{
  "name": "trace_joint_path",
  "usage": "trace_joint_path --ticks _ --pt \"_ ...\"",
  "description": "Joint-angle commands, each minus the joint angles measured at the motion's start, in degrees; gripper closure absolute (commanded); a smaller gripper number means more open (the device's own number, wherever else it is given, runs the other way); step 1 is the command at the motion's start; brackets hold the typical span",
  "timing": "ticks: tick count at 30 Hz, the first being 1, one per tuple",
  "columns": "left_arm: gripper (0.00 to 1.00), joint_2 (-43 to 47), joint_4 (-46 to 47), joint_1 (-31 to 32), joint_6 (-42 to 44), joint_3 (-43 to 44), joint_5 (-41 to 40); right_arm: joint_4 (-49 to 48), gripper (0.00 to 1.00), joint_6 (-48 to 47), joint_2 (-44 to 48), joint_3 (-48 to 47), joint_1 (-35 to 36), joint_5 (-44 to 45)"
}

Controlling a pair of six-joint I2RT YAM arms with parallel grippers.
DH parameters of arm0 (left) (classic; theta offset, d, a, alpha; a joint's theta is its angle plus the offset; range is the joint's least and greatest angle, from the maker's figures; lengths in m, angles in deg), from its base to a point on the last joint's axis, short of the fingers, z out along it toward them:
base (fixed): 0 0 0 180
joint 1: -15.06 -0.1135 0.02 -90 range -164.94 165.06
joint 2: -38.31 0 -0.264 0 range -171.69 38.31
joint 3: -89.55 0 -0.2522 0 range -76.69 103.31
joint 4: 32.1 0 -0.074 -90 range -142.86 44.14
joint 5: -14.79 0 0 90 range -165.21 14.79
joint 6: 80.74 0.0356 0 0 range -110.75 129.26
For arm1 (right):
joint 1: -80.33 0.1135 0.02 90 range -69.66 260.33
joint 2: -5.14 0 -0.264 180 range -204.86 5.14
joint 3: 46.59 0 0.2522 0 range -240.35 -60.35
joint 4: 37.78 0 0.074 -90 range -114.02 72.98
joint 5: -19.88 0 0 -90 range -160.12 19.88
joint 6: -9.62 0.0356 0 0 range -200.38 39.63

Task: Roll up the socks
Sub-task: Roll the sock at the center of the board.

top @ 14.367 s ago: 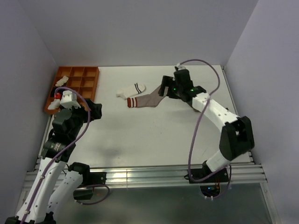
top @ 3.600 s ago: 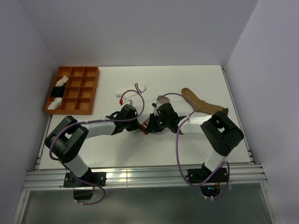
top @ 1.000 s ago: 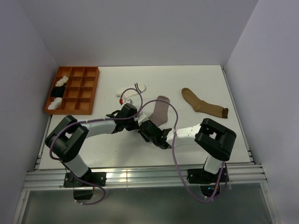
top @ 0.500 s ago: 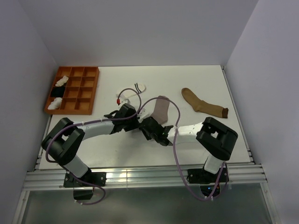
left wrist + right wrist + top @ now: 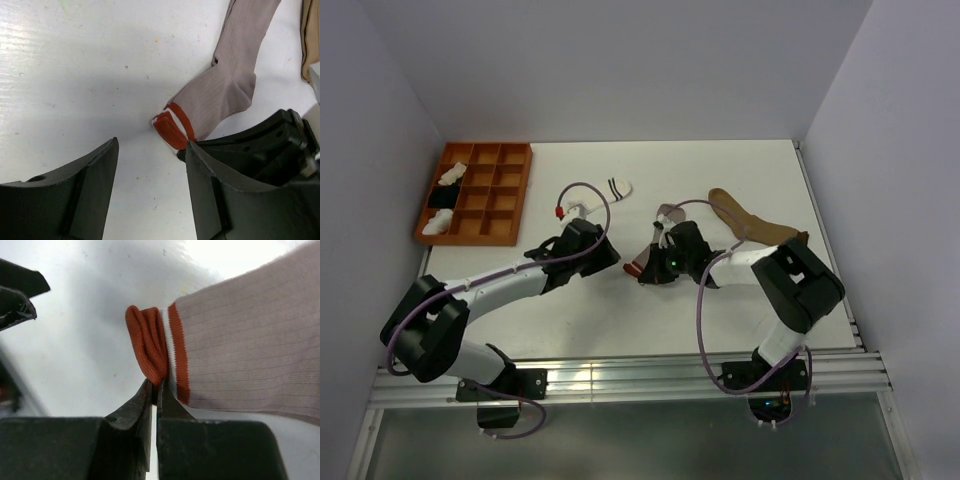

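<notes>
The grey sock lies on the white table, and its red-striped cuff is folded over at the end. My right gripper is shut on the edge of that red cuff. My left gripper stands open just left of the cuff, with only bare table between its fingers. In the top view the left gripper faces the right gripper across a small gap. The short white striped sock lies further back. The tan-brown sock lies at the right, partly behind my right arm.
An orange compartment tray stands at the back left with white and black bundles in its left cells. A red-tipped cable loops over my left arm. Grey walls close in the table on three sides.
My left gripper has partly closed and come down to the left of the cuff. My right gripper has moved down and shut on the red cuff.
</notes>
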Motion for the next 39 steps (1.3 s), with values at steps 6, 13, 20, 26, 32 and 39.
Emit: trace_joint_path --ticks 6,13,20,26,32,39 --pt "0.39 -0.8 4.2 -0.1 -2.8 -1.9 3.7 -16.6 1.0 18.2 -7.5 4.6 -8.1 -20.8" --pt "0.41 -6.0 7.3 0.3 -5.1 -1.0 6.1 -19.2 1.0 20.8 -12.0 5.5 -9.0 -21.6" --pt "0.44 -11.2 9.1 0.3 -7.3 0.7 7.1 -21.5 0.99 22.7 -13.8 6.2 -9.8 -21.6" --pt "0.48 -14.1 9.9 0.4 -8.0 1.5 7.7 -22.5 0.98 23.5 -14.9 6.7 -10.3 -21.5" --pt "0.54 -16.0 9.6 0.4 -8.0 2.2 8.0 -22.6 0.97 23.8 -14.6 7.6 -10.4 -20.5" --pt "0.64 -18.1 8.3 1.3 -7.8 3.3 7.9 -22.3 0.94 24.0 -14.3 8.1 -10.6 -19.4"
